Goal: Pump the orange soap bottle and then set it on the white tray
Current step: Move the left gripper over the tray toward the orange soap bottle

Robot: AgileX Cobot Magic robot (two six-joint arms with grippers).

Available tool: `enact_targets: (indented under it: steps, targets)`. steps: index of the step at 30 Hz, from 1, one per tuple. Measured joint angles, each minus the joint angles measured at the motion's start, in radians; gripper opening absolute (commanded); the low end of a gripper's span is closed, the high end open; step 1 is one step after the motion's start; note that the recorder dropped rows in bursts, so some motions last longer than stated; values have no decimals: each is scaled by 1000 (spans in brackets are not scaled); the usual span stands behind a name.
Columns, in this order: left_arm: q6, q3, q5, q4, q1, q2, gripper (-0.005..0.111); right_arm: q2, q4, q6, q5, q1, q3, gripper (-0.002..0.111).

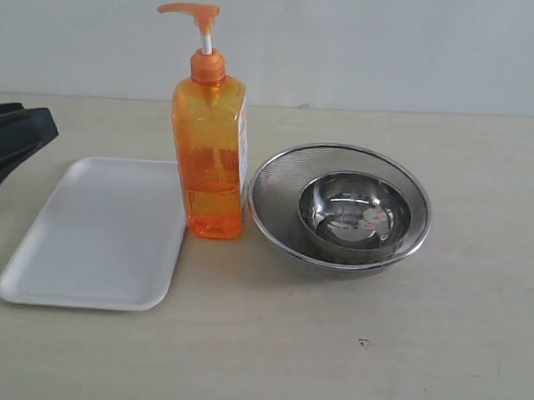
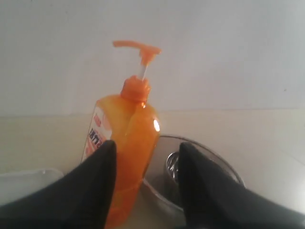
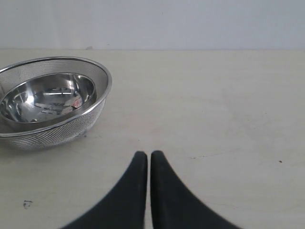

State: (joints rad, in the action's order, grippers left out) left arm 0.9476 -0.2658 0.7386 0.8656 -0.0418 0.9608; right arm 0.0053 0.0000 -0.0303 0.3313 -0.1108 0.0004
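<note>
The orange soap bottle [image 1: 210,160] stands upright on the table, its base touching the right edge of the white tray [image 1: 93,235]. Its pump head is up, spout pointing left. My left gripper [image 1: 35,136] is at the far left edge of the exterior view, well apart from the bottle. In the left wrist view that gripper [image 2: 147,144] is open, with the bottle [image 2: 128,138] ahead of it and a corner of the tray [image 2: 24,183] beside one finger. Nothing lies on the tray. My right gripper [image 3: 148,153] is shut over bare table, holding nothing, and is out of the exterior view.
A round steel mesh strainer [image 1: 343,147] stands just right of the bottle, with a shiny steel bowl [image 1: 354,214] inside it. Both also show in the right wrist view, strainer [image 3: 90,114] and bowl [image 3: 47,95]. A pale wall runs along the table's back.
</note>
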Motion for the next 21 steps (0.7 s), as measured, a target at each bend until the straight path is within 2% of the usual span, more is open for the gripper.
enact_targets:
  steps: [2,4,7,9,11,21]
  targets:
    - [-21,0,-2,0,0,34,18,0,0,0,0,0,0,0]
    - [-46,0,-5,0,0,64,15,0,0,0,0,0,0,0]
    - [-82,0,-6,0,0,87,25,0,0,0,0,0,0,0]
    - [-87,0,-4,6,0,92,39,0,0,0,0,0,0,0]
    - [-77,0,4,33,0,92,48,0,0,0,0,0,0,0]
    - [-72,-9,79,99,0,92,48,0,0,0,0,0,0,0]
